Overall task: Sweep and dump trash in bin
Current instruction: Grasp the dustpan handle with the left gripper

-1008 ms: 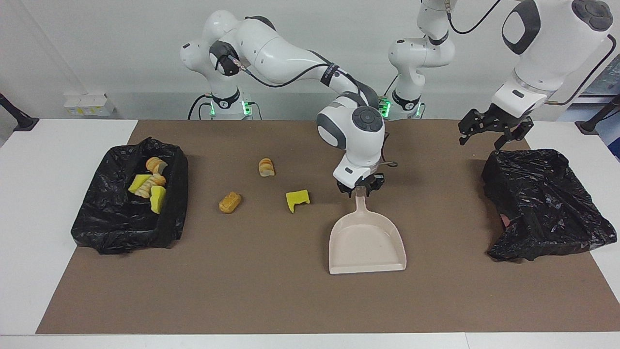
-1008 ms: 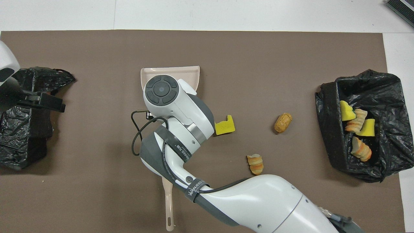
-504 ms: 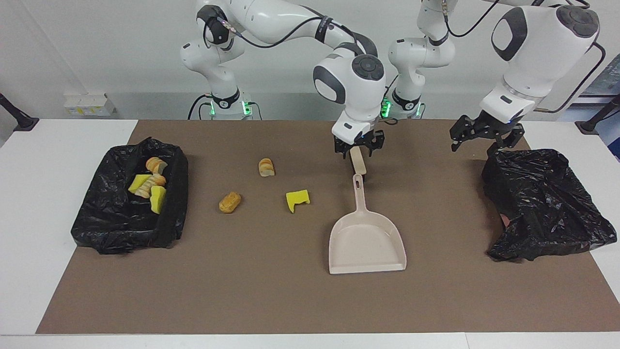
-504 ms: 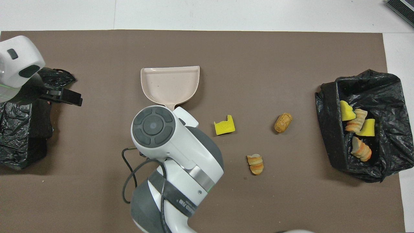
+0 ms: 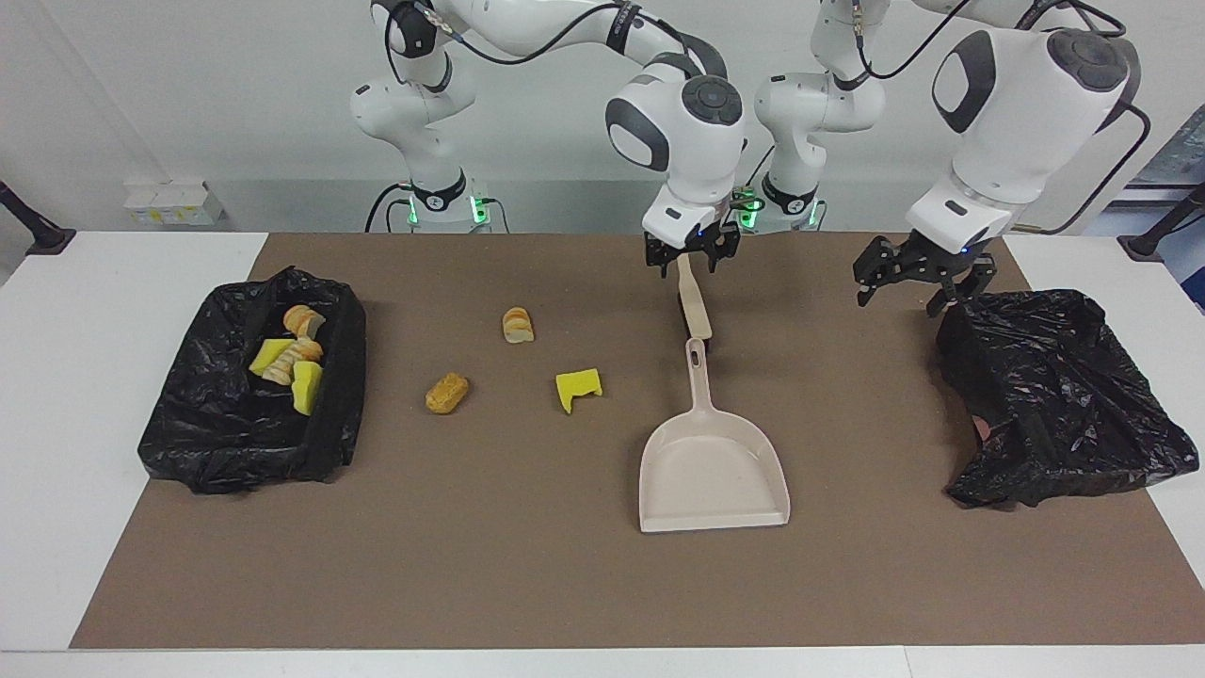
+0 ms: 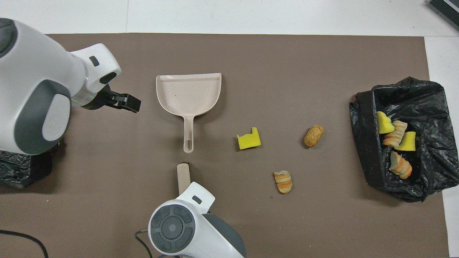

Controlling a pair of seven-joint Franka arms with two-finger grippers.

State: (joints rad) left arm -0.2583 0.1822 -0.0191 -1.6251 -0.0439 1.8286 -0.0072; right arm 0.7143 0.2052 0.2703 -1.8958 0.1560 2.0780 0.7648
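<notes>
1. The right claw (image 5: 693,259) hangs above the brown mat (image 5: 527,565), pinching the top of a beige handle (image 5: 695,309) that slopes down from it toward the dustpan (image 5: 713,471). Whatever is on the handle's lower end cannot be made out; in the overhead view the arm's head covers the claw itself.
2. The dustpan lies flat on the surface just below that handle's tip, apart from it.
3. The left claw (image 5: 911,280) hovers with fingers spread, beside the crumpled black bag (image 5: 1054,395). This bag's contents are hidden.
4. Loose trash lies toward the right arm's end from the right claw: a yellow sponge chunk (image 5: 577,387) and two bread pieces (image 5: 446,393) (image 5: 517,325).
5. Four more scraps (image 5: 292,360) sit in the black-lined bin (image 5: 188,433), partly overlapping.
</notes>
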